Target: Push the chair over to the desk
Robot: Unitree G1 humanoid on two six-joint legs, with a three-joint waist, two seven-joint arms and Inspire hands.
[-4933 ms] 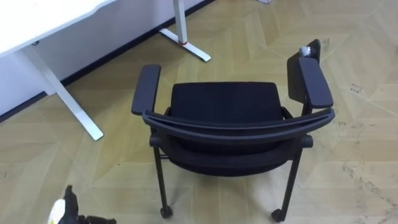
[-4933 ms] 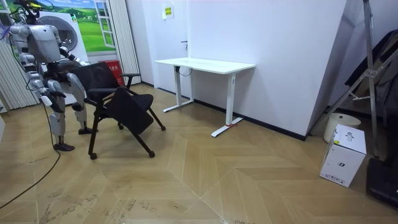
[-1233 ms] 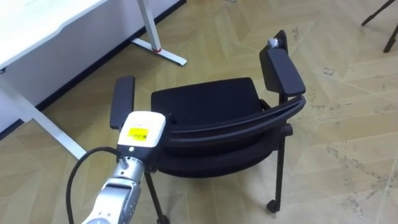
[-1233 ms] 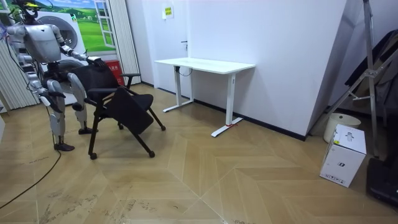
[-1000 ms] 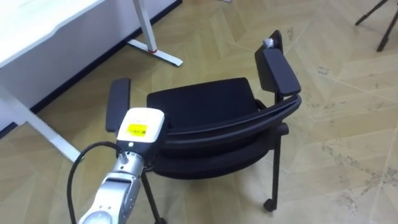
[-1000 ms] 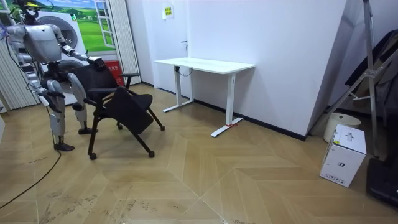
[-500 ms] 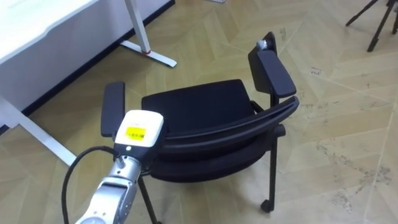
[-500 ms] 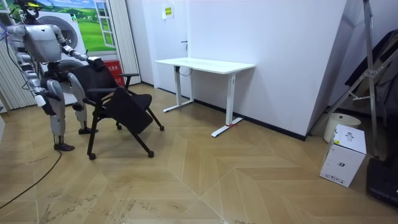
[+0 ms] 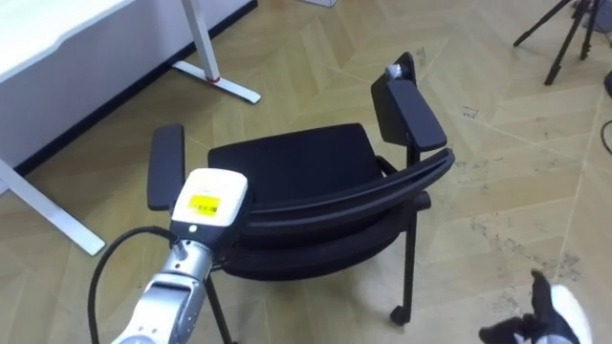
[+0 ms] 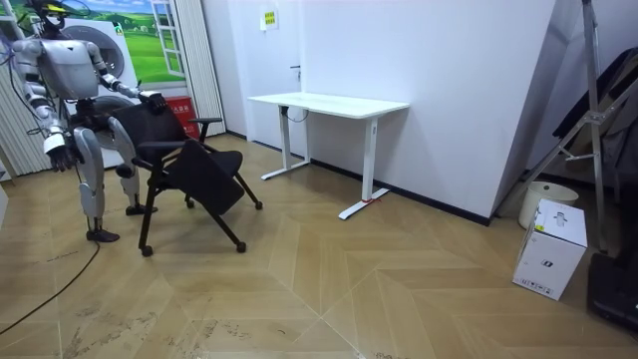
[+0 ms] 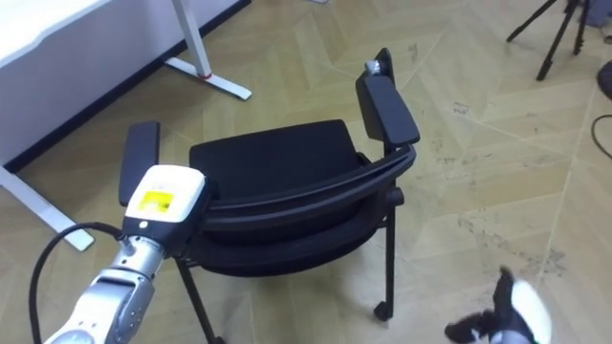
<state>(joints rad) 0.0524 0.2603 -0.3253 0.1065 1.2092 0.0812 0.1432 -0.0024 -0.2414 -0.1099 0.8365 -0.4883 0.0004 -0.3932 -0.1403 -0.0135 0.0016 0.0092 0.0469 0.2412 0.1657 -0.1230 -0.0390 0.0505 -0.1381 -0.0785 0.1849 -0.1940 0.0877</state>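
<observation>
The chair (image 9: 296, 182) stands well apart from the desk (image 9: 57, 38), so the push seems barely begun: the left hand (image 9: 208, 199) is on its backrest (image 9: 335, 205), grip impossible to tell, and the right hand (image 9: 553, 320) hangs loose and empty.

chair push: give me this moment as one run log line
task: push chair | left hand: at left end of chair backrest | right hand: low at side, off chair | desk: ahead-left
</observation>
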